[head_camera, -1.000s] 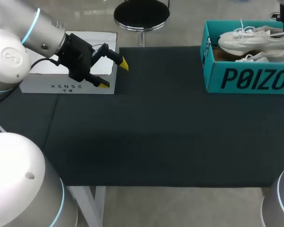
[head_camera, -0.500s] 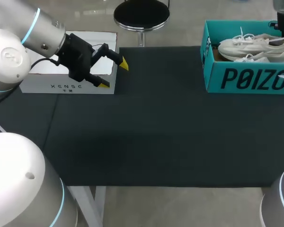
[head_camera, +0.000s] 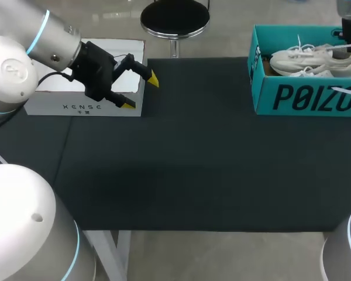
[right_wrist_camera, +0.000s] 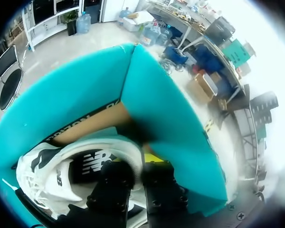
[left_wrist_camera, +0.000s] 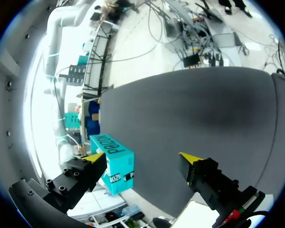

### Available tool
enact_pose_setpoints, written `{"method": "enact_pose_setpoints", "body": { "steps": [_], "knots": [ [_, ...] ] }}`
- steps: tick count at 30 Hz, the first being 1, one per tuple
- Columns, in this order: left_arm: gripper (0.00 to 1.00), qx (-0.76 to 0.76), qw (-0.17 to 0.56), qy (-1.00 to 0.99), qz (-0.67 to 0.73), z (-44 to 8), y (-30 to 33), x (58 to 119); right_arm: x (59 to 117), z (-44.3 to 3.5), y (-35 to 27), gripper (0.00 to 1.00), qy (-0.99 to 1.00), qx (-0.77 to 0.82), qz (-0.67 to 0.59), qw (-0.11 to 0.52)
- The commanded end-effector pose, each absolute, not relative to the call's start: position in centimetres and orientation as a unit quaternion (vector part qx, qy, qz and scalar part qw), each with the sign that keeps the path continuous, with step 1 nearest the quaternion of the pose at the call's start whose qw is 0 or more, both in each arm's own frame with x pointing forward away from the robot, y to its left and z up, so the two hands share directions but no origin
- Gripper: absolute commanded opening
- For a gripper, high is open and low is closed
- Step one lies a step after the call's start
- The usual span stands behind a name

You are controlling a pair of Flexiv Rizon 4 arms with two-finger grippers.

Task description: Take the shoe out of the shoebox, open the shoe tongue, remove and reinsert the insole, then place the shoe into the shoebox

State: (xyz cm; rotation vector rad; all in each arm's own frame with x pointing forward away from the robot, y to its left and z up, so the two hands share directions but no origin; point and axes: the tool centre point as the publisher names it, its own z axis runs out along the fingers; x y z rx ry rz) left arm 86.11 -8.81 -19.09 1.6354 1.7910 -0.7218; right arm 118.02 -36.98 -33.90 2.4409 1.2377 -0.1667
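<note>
Left gripper (head_camera: 140,92): fingers spread, empty, above white box (head_camera: 47,107). Right gripper (right_wrist_camera: 137,164): fingers pinching the heel of white sneaker (right_wrist_camera: 50,176) inside teal shoebox (right_wrist_camera: 171,123).

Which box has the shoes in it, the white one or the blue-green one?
The blue-green shoebox on the right: white shoes lie inside it. The white box beside the left claw shows no shoes.
</note>
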Motion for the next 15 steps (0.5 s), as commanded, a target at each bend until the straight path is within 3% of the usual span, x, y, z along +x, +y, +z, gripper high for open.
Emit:
{"method": "enact_pose_setpoints", "body": {
  "steps": [1, 15],
  "knots": [
    [1.0, 0.617, 0.301, 0.675, -0.271, -19.1, -8.8, 86.1, 118.4, -35.1, -37.1, 0.0, 0.44, 0.873, -0.064, 0.197],
    [1.0, 0.617, 0.301, 0.675, -0.271, -19.1, -8.8, 86.1, 118.4, -36.4, -36.9, 0.0, 0.457, 0.863, -0.058, 0.207]
  ]
}}
